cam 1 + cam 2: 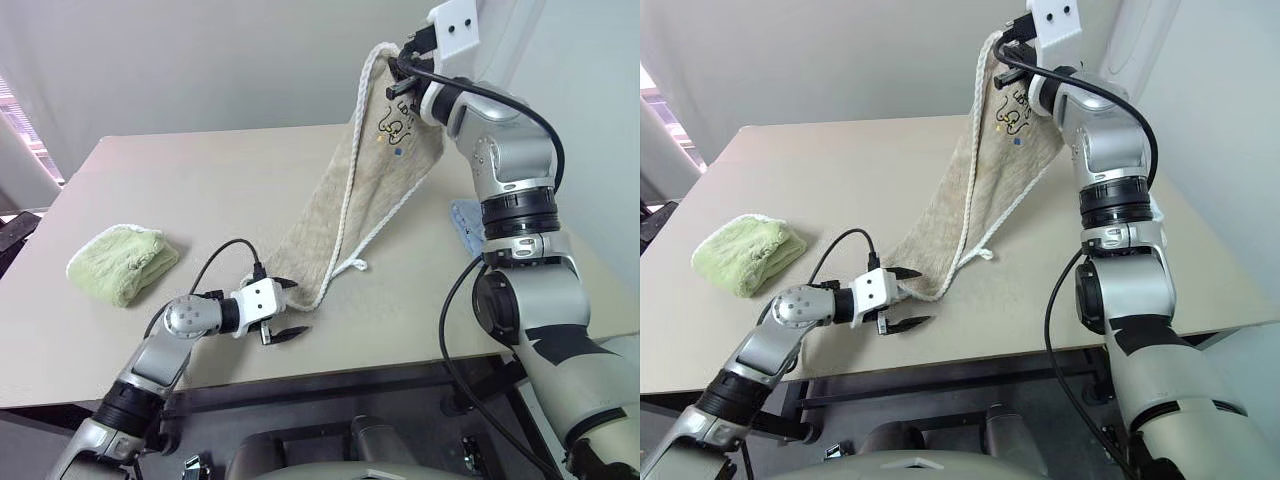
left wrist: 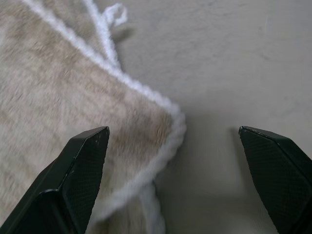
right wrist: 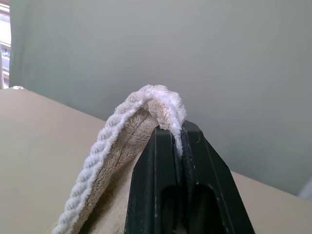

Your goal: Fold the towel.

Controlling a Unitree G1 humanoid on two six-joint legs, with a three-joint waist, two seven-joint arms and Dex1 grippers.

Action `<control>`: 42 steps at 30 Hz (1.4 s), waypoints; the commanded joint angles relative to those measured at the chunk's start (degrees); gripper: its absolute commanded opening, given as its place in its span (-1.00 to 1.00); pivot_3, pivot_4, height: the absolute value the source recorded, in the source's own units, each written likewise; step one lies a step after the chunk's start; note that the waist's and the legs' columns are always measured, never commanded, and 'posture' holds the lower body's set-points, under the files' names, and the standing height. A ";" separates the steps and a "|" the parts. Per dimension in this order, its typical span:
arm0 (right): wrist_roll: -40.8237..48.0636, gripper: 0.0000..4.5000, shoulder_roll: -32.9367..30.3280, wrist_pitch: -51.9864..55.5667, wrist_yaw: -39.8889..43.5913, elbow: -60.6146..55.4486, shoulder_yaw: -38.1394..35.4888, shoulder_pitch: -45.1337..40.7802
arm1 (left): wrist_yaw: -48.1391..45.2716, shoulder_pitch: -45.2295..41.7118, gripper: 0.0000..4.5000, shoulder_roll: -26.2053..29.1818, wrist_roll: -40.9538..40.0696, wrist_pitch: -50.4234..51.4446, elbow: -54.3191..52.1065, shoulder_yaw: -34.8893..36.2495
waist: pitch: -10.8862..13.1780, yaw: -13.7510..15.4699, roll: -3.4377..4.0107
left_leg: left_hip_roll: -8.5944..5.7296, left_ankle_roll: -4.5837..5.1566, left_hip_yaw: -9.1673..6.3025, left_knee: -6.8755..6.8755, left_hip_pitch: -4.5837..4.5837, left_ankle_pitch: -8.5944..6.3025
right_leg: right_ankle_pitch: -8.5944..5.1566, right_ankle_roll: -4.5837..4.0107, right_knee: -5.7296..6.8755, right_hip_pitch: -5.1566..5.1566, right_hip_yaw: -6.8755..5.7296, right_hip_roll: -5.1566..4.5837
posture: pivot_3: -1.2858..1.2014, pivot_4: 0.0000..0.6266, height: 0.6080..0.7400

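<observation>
Towel (image 1: 350, 200) pinched by right hand (image 1: 405, 68), left hand (image 1: 287, 310) open, green towel (image 1: 122, 260) aside

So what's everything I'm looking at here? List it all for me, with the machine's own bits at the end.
towel: one, beige with white corded edging, a dark printed mark near its top; one end lifted high, the lower end trailing on the table.
green towel: one, light green, fluffy, folded; on the table toward the robot's left.
blue cloth: one, light blue; on the table, mostly hidden behind the right arm.
table: one, beige top.
left gripper: one, black fingers spread open, low over the table at the towel's lower corner.
right gripper: one, black fingers shut on the towel's top edge, raised.
</observation>
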 commanded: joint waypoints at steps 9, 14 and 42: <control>0.98 -0.99 -0.14 0.79 -1.49 -3.66 -1.41 -0.49 | -2.53 -7.86 1.00 -0.34 5.82 6.80 6.07 -5.60 | -0.06 0.12 0.07 | -0.01 0.00 -0.03 0.08 0.10 0.00 | -0.03 -0.06 0.02 0.16 0.00 0.00 | 0.03 -1.00 0.83; 1.25 -1.00 -0.08 1.32 -1.91 -4.36 -1.48 -0.11 | -4.00 -10.07 0.62 -1.89 4.54 10.95 7.37 -6.22 | -0.09 0.24 0.13 | -0.09 0.11 -0.10 0.24 0.16 0.07 | -0.02 -0.03 0.02 0.35 0.00 -0.04 | 0.03 -1.00 0.83; 1.85 -1.00 -0.78 1.36 -2.50 -5.79 -2.07 2.87 | -1.30 -14.30 -0.99 -2.06 -7.47 21.32 8.37 8.46 | -0.08 -0.24 0.17 | -0.08 0.28 -0.25 0.07 0.18 0.17 | 0.06 -0.06 0.02 0.25 0.01 0.08 | 0.03 -1.00 0.83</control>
